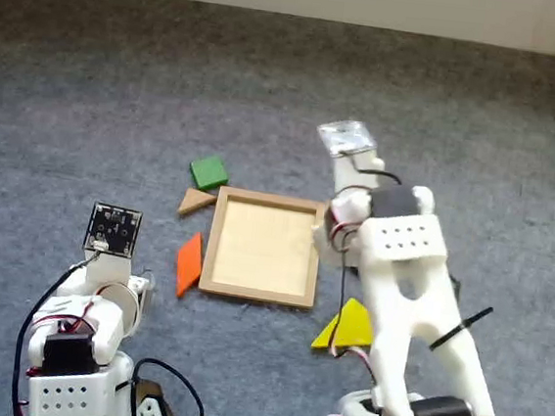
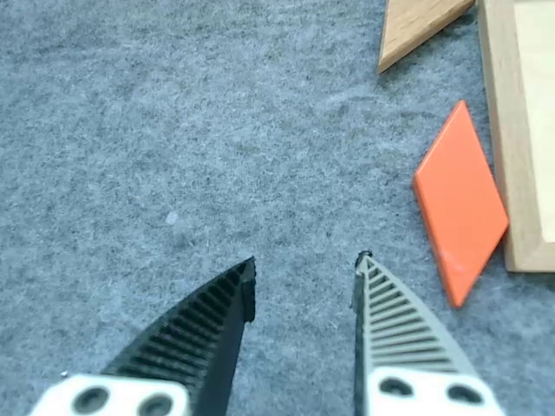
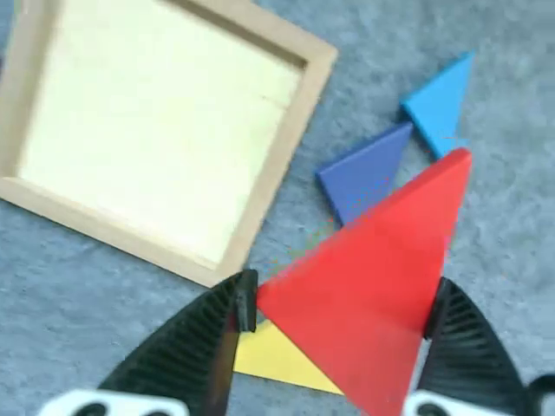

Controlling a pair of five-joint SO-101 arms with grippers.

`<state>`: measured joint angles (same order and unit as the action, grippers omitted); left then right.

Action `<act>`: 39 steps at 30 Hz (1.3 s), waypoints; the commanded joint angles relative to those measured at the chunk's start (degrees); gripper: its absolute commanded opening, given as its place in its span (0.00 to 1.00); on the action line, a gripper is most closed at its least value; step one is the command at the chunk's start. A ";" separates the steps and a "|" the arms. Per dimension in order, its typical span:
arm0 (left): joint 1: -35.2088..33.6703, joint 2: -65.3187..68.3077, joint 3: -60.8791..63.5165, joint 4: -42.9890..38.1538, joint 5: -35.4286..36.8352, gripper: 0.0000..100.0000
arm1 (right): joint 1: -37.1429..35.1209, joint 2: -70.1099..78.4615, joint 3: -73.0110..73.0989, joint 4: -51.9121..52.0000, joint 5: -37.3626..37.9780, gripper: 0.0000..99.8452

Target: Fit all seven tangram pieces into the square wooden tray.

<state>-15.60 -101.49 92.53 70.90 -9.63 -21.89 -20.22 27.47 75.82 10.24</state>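
The right gripper [image 3: 342,299] is clenched on the red triangle [image 3: 381,260]: its two black jaws press against opposite edges of the piece, which fills the gap between them. The red triangle sits just outside one corner of the tray [image 3: 282,147], apart from the rim, and one of its tips overlaps the view of the yellow triangle [image 3: 277,355], which lies flat on the tabletop [image 1: 94,72] near that same tray corner. Along the same side of the tray, beyond the red triangle, lie the dark blue triangle [image 3: 364,169] and, a little farther from the rim, the light blue triangle [image 3: 438,104], the two nearly touching tip to tip.

The left gripper [image 2: 305,269] is released, its jaws spread well apart with nothing between them, hanging over bare tabletop off the tray's left side. The orange parallelogram [image 2: 460,204] lies just beside the tray's left rim, between that rim and the left gripper. The wooden triangle [image 1: 196,201] lies at the tray's far left corner, and the green square [image 1: 209,172] sits just beyond it, farther from the tray
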 commanded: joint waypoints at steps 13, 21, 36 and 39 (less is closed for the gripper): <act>0.57 -3.03 -0.31 -1.05 -0.53 0.19 | -13.23 14.02 -9.10 -6.81 -22.59 0.27; 0.57 -3.03 -0.31 -1.05 -0.53 0.19 | -15.87 24.31 -17.80 -6.99 -34.46 0.27; 0.57 -3.03 -0.22 -1.05 -0.53 0.19 | -15.25 36.09 -26.86 -7.08 -36.84 0.27; 0.57 -3.03 -0.22 -1.05 -0.53 0.19 | -14.73 36.09 -26.77 -7.08 -36.66 0.27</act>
<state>-15.60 -101.49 92.53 70.90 -9.63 -38.15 16.97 3.74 70.29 -26.07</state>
